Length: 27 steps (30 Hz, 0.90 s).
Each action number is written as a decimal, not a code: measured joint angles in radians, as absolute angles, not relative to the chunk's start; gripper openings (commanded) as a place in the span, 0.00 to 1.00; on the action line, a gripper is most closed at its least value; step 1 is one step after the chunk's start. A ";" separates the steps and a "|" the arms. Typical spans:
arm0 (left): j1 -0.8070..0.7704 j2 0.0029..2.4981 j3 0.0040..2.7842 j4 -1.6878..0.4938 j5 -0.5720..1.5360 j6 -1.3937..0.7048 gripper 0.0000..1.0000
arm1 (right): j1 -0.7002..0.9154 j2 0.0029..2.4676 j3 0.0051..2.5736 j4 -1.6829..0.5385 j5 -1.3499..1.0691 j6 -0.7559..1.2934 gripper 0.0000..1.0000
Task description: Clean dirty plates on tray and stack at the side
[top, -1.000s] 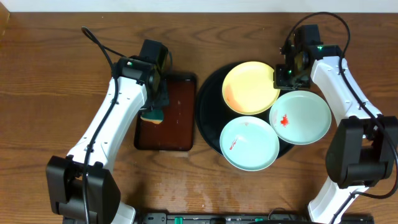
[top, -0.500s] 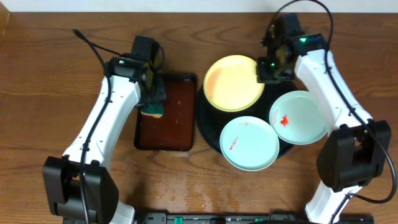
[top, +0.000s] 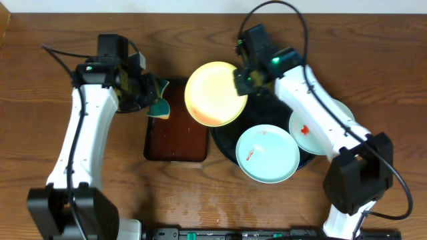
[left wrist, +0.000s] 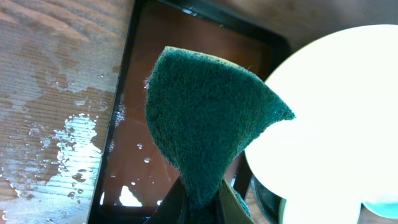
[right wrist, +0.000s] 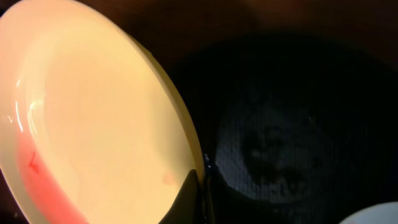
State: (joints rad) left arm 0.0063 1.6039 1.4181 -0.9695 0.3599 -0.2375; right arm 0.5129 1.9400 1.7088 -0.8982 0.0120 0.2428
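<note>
Overhead, the right gripper (top: 241,80) pinched the yellow plate (top: 212,93) by its three-o'clock rim, held over the ten-o'clock edge of the black tray (top: 224,137). The left gripper (top: 152,99) clamped a sponge (top: 160,107) just beside the plate's nine o'clock. The left wrist view showed sponge and plate overlapping. The right wrist view showed only a thin rim hold, so scrubbing pressure could probably lever the plate loose. Bare table (top: 200,193) lay open toward six o'clock.

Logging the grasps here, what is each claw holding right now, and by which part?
Right claw pinches the yellow plate by its rim; left claw grips the green sponge by its pinched middle.
</note>
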 measured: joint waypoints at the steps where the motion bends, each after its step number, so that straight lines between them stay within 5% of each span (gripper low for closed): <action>1: 0.010 1.590 1.418 -0.971 0.368 -0.235 0.08 | 0.535 1.940 1.709 -0.887 0.041 0.245 0.01; 15: 0.012 1.557 1.418 -0.989 0.346 -0.234 0.08 | 0.786 1.940 1.709 -0.685 0.550 0.184 0.01; 27: 0.012 1.557 1.418 -1.000 0.281 -0.239 0.08 | 0.936 1.940 1.709 -0.419 0.925 -0.124 0.01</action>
